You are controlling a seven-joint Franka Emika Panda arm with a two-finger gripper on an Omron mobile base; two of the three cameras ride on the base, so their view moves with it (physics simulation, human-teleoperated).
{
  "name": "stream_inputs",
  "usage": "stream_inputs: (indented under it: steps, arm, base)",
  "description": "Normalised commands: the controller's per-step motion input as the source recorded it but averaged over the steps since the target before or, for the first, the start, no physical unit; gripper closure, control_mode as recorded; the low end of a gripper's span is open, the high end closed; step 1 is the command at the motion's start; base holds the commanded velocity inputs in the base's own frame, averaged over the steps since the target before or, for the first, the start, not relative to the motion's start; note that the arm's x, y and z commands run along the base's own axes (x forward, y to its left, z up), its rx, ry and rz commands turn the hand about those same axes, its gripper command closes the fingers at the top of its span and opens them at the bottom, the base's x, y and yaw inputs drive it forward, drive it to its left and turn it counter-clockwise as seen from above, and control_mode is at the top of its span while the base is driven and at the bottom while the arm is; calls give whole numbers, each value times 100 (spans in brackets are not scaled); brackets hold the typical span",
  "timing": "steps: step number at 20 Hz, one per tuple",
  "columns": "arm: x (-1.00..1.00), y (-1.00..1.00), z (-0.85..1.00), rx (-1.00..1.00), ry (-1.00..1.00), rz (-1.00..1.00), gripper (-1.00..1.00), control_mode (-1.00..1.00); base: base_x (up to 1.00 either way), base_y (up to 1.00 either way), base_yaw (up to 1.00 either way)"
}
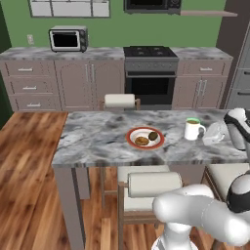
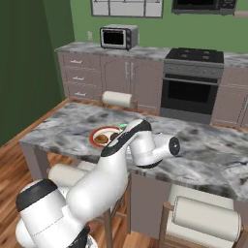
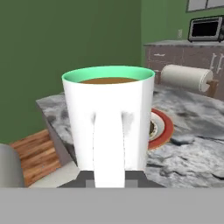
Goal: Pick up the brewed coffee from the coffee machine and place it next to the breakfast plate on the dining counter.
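Left base view first: the arm comes up from the lower right corner, a fat white elbow bulging low in front of the stool [image 1: 146, 188], then the forearm runs out of the picture on the right and comes back in at the right edge, level with the dining counter [image 1: 93, 141]. The gripper [image 1: 215, 133] looks pale and washed out there, just beside the brewed coffee [image 1: 194, 129] on its handle side. The mug is held upright above the marble, right of the breakfast plate [image 1: 145, 138], near it but not touching. The plate has two brown pieces on it. I can't tell from here how the fingers are set.

Right base view: the arm sweeps up from the lower left, bends, and the wrist lies sideways over the near part of the counter. It covers most of the mug, just a sliver of green rim [image 2: 123, 125] pokes out above the wrist. The plate [image 2: 99, 137] peeks out to the left of the arm. The toaster oven [image 2: 118, 37] and the stove [image 2: 194, 77] sit along the back wall.

Hand view: the mug [image 3: 108, 120] is huge and dead centre, handle facing the camera, brown liquid right up under the green rim. The dark fingertips [image 3: 139, 177] show low on either side of the handle, gripping it. The plate [image 3: 162, 129] sits behind the mug to the right, with a stool's roll cushion [image 3: 186, 78] further back.
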Motion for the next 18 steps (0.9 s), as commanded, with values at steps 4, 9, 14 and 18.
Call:
stream_inputs:
  steps: [4,9,14,18]
  arm:
    - [80,0,-78,0,2,0,100,-100]
    - [45,0,-44,0,-11,0,100,-100]
    - [39,2,-41,0,-10,1,100,-100]
    - [48,6,-44,0,0,1,100,-100]
  base:
    - [0,0,0]
    - [0,0,0]
    - [0,0,0]
    - [0,0,0]
